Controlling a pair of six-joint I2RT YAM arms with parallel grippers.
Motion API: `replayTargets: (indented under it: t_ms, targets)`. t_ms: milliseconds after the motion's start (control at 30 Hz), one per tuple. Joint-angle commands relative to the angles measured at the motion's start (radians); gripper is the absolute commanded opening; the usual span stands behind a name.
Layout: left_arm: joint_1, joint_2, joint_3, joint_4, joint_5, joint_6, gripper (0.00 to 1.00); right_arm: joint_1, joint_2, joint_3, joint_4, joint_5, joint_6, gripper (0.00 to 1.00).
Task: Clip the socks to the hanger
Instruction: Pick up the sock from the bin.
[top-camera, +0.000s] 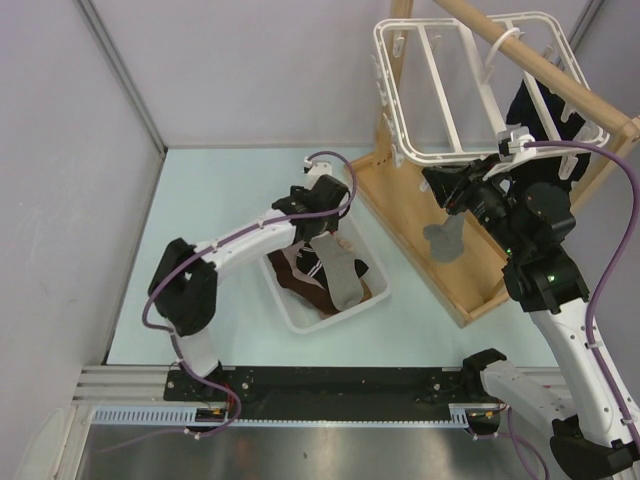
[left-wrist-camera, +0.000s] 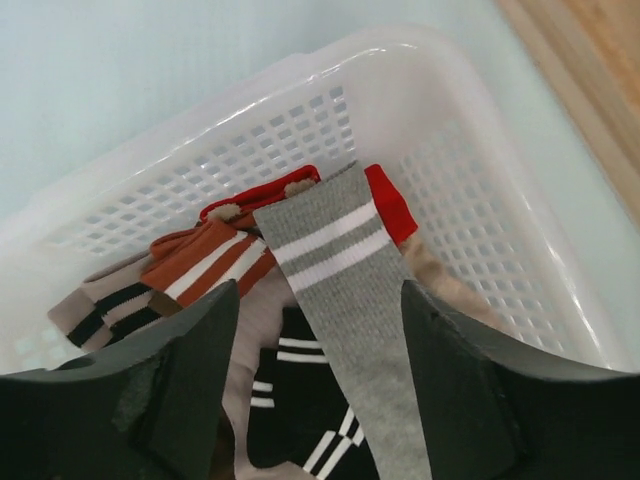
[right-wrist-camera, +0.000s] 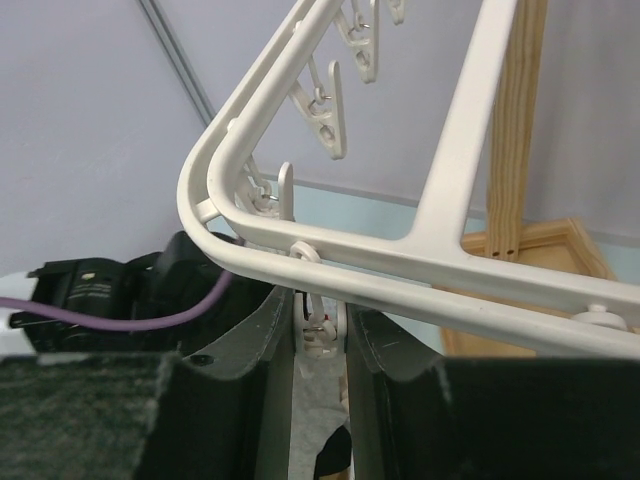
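Left tool (left-wrist-camera: 318, 300) spread wide over the white basket (left-wrist-camera: 480, 200), grey striped sock (left-wrist-camera: 350, 290) lying between its fingers, right tool (right-wrist-camera: 320, 300) far right, pinching a clip (right-wrist-camera: 318, 335) on the hanger (right-wrist-camera: 400, 270), plain grey sock (top-camera: 445, 240) just below it.

We see a pale blue-green desk (top-camera: 220, 190). Directly below our left hand (top-camera: 328, 232), a white slotted basket (top-camera: 290, 305) rests on it. To that hand's right, just beside the basket, lies the wooden rack's flat base (top-camera: 430, 215).
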Motion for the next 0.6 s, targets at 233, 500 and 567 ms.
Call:
replayTargets:
  t_ms: [233, 500, 567]
  targets:
    - [0.066, 0.272, 0.233, -0.127, 0.026, -0.063, 0.56, 0.004, -0.006, 0.008, -0.018, 0.013, -0.024, 0.18]
    - [0.104, 0.414, 0.31, -0.149, 0.062, -0.089, 0.46, 0.004, 0.0, 0.008, -0.024, 0.007, -0.024, 0.18]
    - [0.109, 0.429, 0.311, -0.149, 0.078, -0.093, 0.42, 0.004, 0.0, 0.008, -0.03, 0.007, -0.024, 0.18]
